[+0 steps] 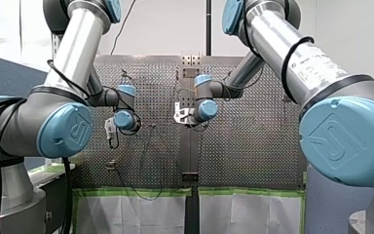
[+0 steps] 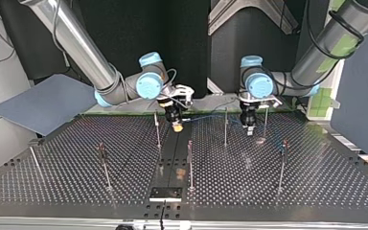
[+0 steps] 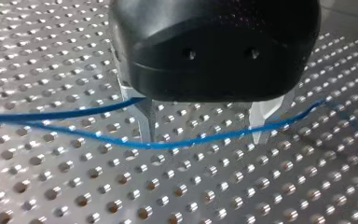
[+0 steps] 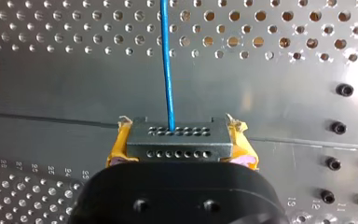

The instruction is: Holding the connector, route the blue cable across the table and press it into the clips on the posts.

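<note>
The blue cable [image 4: 168, 70] runs straight out of the one grey connector [image 4: 177, 135], which my right gripper [image 4: 181, 150] clamps between its two yellow pads [image 4: 117, 150]. In the top view you see that gripper just left of the frame's centre, low over the perforated table [image 2: 316, 191], and my left gripper [image 3: 203, 135] right of centre. Its two metal fingers [image 3: 144, 119] stand wide apart and grip nothing. Two blue strands pass there, one sagging across the gap between the fingers. You can count seven thin posts [image 2: 190, 163] on the table, one leaning at the far left.
</note>
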